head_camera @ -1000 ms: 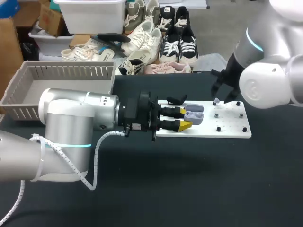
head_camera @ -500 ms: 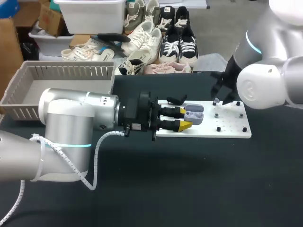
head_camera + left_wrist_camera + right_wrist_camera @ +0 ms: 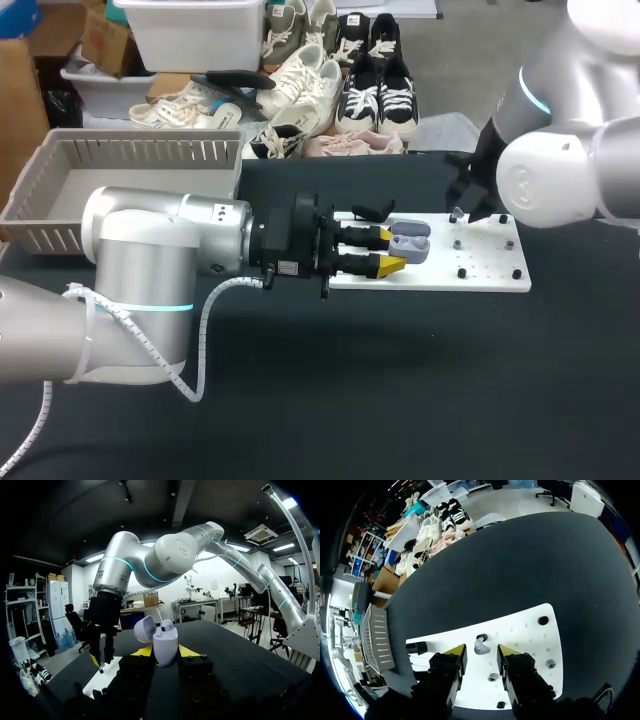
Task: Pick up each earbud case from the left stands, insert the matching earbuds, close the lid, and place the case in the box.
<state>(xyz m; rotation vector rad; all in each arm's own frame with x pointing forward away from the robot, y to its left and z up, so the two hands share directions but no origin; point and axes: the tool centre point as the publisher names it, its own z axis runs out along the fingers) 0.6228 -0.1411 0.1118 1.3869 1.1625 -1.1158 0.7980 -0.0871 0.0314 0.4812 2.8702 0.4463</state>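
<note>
Head view: one lilac case [image 3: 411, 241], lid open, is pinched in the left tool [image 3: 393, 250] above one white board [image 3: 480, 277] on the black desk [image 3: 400, 390]. One grey basket [image 3: 60, 195] stands at the far left.

Left wrist view: one earbud [image 3: 167, 625] sits in the case.

Right wrist view: the right tool [image 3: 481, 651], spread, hangs over one loose earbud [image 3: 481, 646], lilac, on the board.

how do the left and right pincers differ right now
The left pincer is shut on the open-lidded case; the right pincer is open and holds nothing. The left pincer lies level, pointing along the board; the right pincer points down at it, over a loose earbud. Both have yellow tips and are at the white board.
</note>
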